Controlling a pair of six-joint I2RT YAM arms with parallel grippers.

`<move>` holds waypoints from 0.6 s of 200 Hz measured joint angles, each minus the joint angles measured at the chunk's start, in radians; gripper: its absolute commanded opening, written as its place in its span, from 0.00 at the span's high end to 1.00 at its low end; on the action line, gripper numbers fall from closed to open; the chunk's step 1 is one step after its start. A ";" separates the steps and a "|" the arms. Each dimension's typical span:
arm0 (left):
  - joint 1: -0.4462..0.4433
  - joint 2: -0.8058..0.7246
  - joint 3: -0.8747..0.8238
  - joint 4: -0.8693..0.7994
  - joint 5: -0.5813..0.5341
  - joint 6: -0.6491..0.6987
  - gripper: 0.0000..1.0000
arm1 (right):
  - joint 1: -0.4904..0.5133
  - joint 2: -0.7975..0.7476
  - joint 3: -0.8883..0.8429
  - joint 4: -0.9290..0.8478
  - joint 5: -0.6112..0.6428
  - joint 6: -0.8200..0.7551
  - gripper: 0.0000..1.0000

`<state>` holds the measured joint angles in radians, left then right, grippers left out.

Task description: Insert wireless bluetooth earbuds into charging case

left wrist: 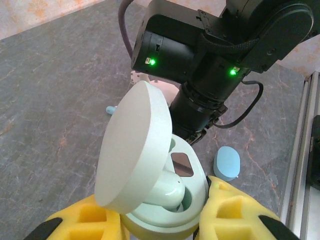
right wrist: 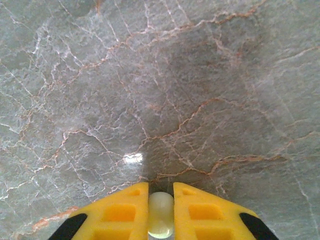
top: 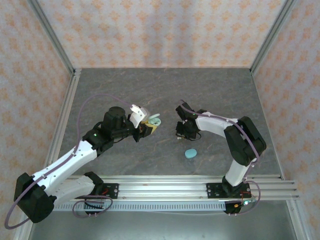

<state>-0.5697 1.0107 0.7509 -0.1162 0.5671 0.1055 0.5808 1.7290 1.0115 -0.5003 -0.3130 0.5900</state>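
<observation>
While right fingers (right wrist: pixel 120 212) seemingly pinch an earbud (right wrist: pixel 160 216), table (right wrist: pixel 150 75) stretches ahead.

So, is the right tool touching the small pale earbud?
Touching. The right wrist view shows the earbud pinched between both yellow fingers of the right tool, no gap.

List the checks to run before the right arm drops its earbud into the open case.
1. Grip: the earbud is pinched between the right fingers: ok.
2. Hold: the case is clamped by the left fingers: ok.
3. Access: the lid is swung open: ok.
4. Room beside the seated earbud: cannot tell, the lid hides part.
5. Aim: right fingers over the case: not ok, bare table lies under them.
6. Path: the blue case lies aside: ok.
</observation>
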 measured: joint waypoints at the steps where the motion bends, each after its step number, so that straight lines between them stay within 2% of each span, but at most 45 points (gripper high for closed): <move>1: 0.000 0.000 0.000 0.000 0.000 0.000 1.00 | 0.000 0.000 0.000 0.000 0.000 0.000 0.86; 49: 0.000 0.000 0.008 -0.026 -0.002 0.027 1.00 | 0.001 -0.049 0.019 -0.074 0.019 -0.025 0.87; 78: 0.000 0.000 0.019 -0.036 -0.003 0.034 1.00 | 0.001 -0.157 0.086 -0.153 0.062 -0.057 0.87; 120: 0.000 0.000 0.023 -0.037 -0.002 0.033 1.00 | 0.001 -0.356 0.161 -0.212 0.097 -0.093 0.93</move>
<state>-0.5697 1.0107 0.7734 -0.1528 0.5648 0.1387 0.5819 1.3727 1.1725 -0.7124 -0.2165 0.4965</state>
